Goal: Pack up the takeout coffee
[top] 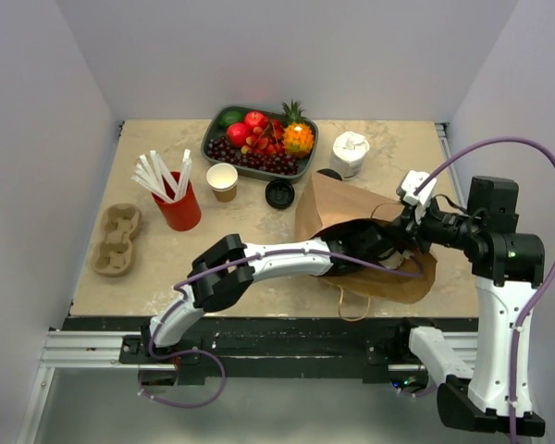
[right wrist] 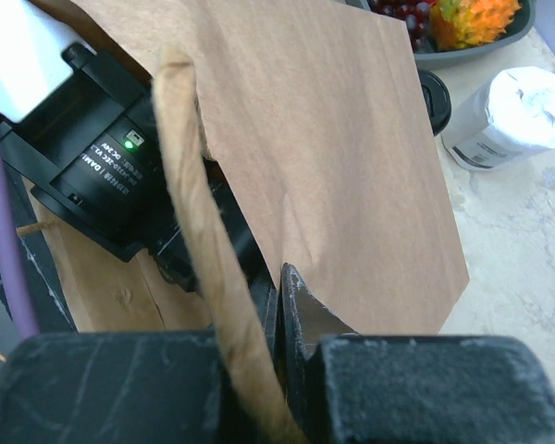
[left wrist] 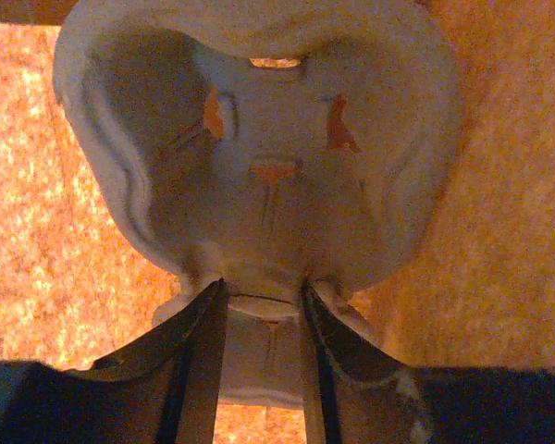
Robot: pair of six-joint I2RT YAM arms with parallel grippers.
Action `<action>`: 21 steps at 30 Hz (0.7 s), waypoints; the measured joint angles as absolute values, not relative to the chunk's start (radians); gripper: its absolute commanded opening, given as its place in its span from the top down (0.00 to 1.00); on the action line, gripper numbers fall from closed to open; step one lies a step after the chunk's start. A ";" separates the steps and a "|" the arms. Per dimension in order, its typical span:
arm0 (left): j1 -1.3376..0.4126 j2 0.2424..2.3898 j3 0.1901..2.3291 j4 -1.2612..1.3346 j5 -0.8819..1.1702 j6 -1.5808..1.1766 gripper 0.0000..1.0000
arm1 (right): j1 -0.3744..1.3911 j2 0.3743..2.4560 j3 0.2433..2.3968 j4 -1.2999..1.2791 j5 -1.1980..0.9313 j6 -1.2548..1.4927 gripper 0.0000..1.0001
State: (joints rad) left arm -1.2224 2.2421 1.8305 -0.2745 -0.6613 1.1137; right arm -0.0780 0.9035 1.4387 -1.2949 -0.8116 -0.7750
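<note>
- Step in hand, as judged: lining the bag before the drink goes in. The coffee itself is not yet packed.
- Right gripper (right wrist: 282,282), near right: fingers pressed together on the top lip of the brown kraft paper bag (right wrist: 333,157), which stands upright on the table. This appears to hold the mouth open. The bag's twisted paper handle (right wrist: 190,176) runs alongside the fingers.
- Left gripper (left wrist: 262,291), reached deep inside the bag: fingers part-spread and pinching the central rib of a pale moulded-pulp cup carrier (left wrist: 259,139), one finger touching each side. The bag's paper glows orange all around it.
- Takeout coffee (top: 329,173): probably the round black plastic lid showing just past the bag's far edge, beside the white cylindrical roll (top: 349,153). The cup body is hidden by the bag, and the cup stands outside the bag.
- Next move calls for: laying the carrier flat, opening the left fingers and backing out without dragging the paper. The left gripper then goes for the lidded cup, gripping its wall below the lid, while the right gripper's pinch on the lip holds.
</note>
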 measured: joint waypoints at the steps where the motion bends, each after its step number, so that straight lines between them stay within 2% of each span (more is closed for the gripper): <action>1: -1.221 2.242 1.830 -0.273 -0.664 1.111 1.00 | -0.076 0.904 1.439 -1.294 -0.802 -0.775 1.00; 15: -1.215 2.185 1.798 -0.210 -0.627 1.085 1.00 | -0.072 0.963 1.511 -1.303 -0.752 -0.718 1.00; 21: -1.208 2.163 1.731 -0.057 -0.682 1.242 1.00 | -0.072 0.992 1.571 -1.317 -0.748 -0.662 1.00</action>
